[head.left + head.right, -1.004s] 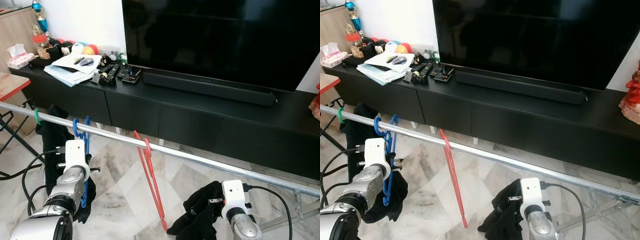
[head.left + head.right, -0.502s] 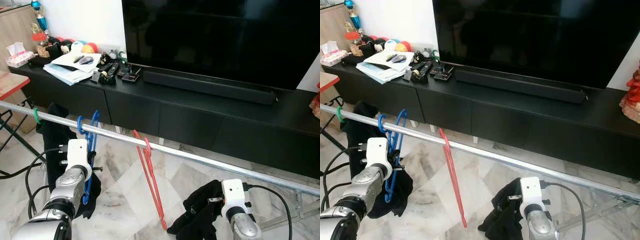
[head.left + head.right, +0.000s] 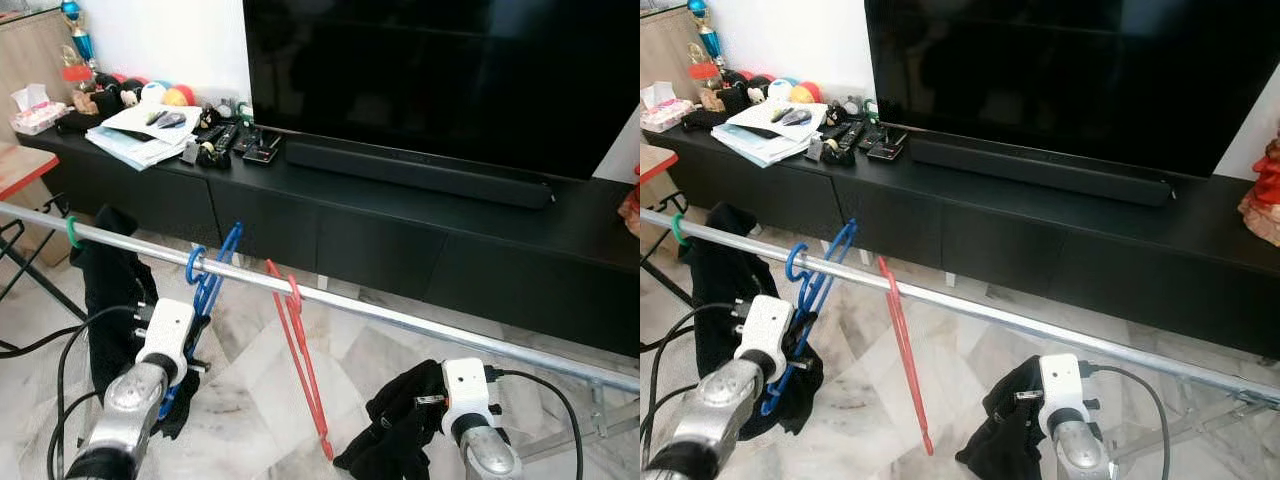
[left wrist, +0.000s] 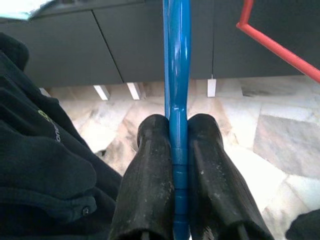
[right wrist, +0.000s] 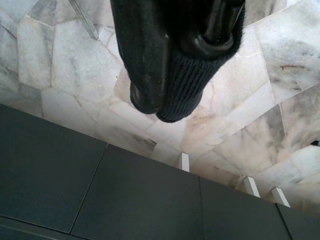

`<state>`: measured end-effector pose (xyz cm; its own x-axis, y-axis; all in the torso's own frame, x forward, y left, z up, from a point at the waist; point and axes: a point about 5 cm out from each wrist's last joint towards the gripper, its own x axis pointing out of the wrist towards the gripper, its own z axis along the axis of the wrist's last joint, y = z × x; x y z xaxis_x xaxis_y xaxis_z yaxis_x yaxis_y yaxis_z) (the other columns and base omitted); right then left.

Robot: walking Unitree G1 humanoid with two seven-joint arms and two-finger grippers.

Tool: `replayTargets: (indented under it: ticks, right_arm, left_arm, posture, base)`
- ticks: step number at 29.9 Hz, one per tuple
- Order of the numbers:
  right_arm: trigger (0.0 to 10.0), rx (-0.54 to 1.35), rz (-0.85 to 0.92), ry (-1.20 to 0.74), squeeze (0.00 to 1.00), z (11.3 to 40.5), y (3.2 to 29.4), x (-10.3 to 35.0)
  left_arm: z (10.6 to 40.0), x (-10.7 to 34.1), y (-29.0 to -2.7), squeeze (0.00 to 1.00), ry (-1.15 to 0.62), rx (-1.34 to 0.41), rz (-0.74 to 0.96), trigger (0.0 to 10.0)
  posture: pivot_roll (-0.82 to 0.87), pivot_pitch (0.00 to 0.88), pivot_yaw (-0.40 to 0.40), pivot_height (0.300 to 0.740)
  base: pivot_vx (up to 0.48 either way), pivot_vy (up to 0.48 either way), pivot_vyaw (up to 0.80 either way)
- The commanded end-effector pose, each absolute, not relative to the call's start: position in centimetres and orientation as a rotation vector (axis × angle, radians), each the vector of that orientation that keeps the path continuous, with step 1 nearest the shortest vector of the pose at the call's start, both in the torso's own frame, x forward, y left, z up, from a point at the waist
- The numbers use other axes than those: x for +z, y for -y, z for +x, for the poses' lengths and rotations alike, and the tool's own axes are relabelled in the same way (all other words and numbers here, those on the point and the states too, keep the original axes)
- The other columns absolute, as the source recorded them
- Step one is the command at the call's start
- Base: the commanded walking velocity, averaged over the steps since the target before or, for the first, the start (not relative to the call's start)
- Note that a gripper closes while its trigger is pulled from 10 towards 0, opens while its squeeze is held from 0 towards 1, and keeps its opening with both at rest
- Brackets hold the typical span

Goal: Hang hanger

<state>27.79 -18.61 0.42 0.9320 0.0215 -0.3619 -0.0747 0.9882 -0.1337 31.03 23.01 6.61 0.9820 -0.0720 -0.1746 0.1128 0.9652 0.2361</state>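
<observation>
A silver clothes rail (image 3: 400, 318) runs across the scene from about 9 o'clock down toward 4 o'clock, in front of a long black TV counter (image 3: 420, 215) that carries a large dark television (image 3: 440, 80) and a soundbar (image 3: 418, 175). The blue hanger (image 3: 205, 285) has its hook over the rail at about 9 o'clock from the middle of the head view, and its body tilts down toward the robot. The left claw (image 4: 178, 150) is closed on the lower part of the blue hanger, its two black fingers (image 4: 150, 175) pressed against either side of the plastic. Just beside it along the rail, toward 3 o'clock, a red hanger (image 3: 300, 360) hangs from the rail with its frame reaching down toward the marble floor (image 3: 250, 400). Farther along the rail toward 9 o'clock sits a green hook (image 3: 72, 232), with a black garment (image 3: 108, 290) hanging below it. The right claw (image 5: 165, 95) is low at about 5 o'clock, clamped on a dark knit cloth (image 3: 400, 420) that bunches around it. Papers (image 3: 140, 135), remote controls (image 3: 225, 140) and coloured balls (image 3: 165, 95) lie on the counter near 11 o'clock.
</observation>
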Motion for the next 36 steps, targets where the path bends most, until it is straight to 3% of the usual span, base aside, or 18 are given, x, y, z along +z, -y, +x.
replayTargets:
  ticks: [1, 2, 3, 11, 26, 36]
  right_arm:
    - [10.0, 0.046, -0.142, -0.353, 0.0, 27.9, 18.6, 0.6]
    - [10.0, 0.046, -0.142, -0.355, 0.0, 27.8, 18.6, 0.5]
    - [10.0, 0.046, -0.141, -0.358, 0.0, 27.8, 18.6, 0.4]
    - [10.0, 0.04, -0.134, -0.367, 0.0, 27.4, 18.3, 0.1]
    - [10.0, 0.0, -0.109, -0.374, 0.0, 27.1, 18.3, -0.2]
    - [10.0, -0.014, -0.077, -0.403, 0.0, 27.2, 18.4, -0.4]
  left_arm:
    - [30.6, 6.8, -22.9, 0.0, -0.152, -0.105, 0.248, 3.4]
    - [30.3, 6.7, -22.7, 0.0, -0.153, -0.105, 0.241, 9.6]
    - [29.8, 6.5, -22.6, 0.0, -0.156, -0.099, 0.219, 10.0]
    - [28.1, 4.1, -21.9, 0.0, -0.244, -0.043, 0.152, 10.0]
    - [27.1, 3.5, -21.1, 0.0, -0.292, -0.021, 0.09, 10.0]
    - [27.0, 3.4, -21.0, 0.0, -0.307, -0.006, 0.095, 10.0]
  posture:
    - [-0.01, 0.034, 0.0, 0.74]
    - [-0.01, 0.034, 0.0, 0.74]
    - [-0.01, 0.029, 0.004, 0.74]
    - [-0.02, 0.009, 0.024, 0.74]
    - [-0.01, 0.0, 0.032, 0.74]
    - [-0.01, 0.002, 0.026, 0.74]
  base:
    - [0.0, 0.0, 0.0]
    - [0.0, 0.0, 0.0]
    - [0.0, 0.0, 0.0]
    - [0.0, 0.0, 0.0]
    - [0.0, 0.0, 0.0]
    - [0.0, 0.308, -0.16]
